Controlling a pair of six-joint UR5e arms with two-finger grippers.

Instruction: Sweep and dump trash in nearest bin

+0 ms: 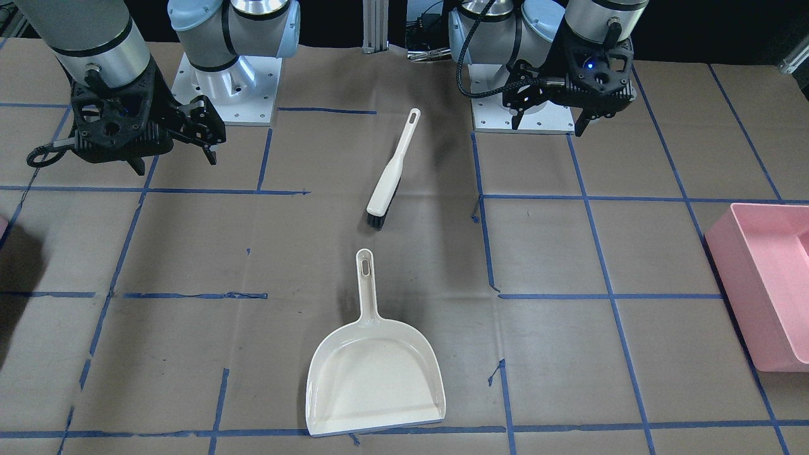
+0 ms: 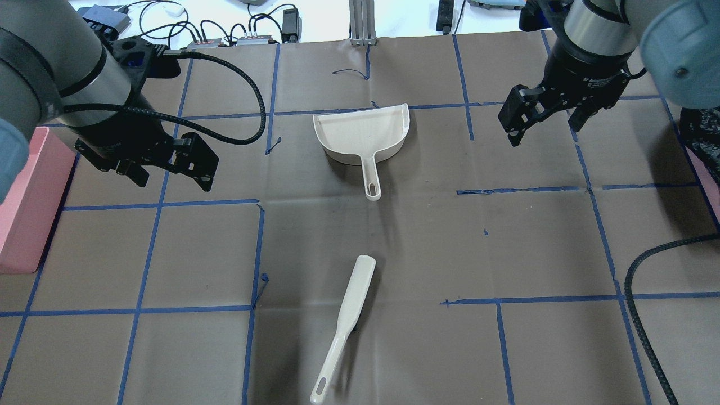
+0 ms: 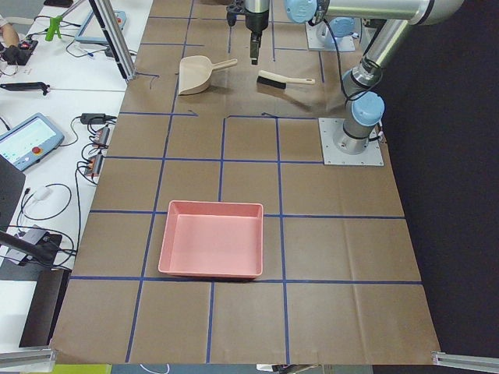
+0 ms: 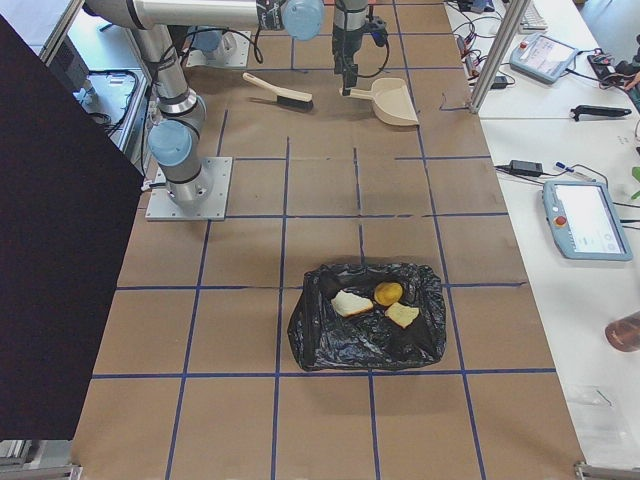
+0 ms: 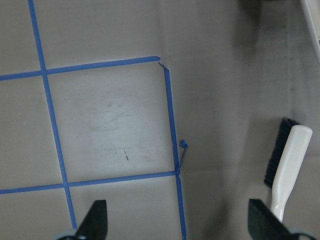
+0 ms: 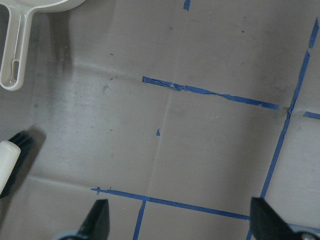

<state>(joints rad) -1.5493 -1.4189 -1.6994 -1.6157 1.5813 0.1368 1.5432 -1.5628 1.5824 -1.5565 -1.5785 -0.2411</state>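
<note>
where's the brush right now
In the overhead view the brush lies mid-table, nearer the robot than the dustpan, between both open grippers, touched by neither.

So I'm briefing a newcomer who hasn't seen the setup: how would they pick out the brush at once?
Start at the brown paper-covered table with blue tape lines, and look midway between the two arm bases. The brush lies flat there, just nearer the robot than the cream dustpan. It is slim and cream, and unlike the scoop-shaped pan it ends in a tuft of black bristles.
</note>
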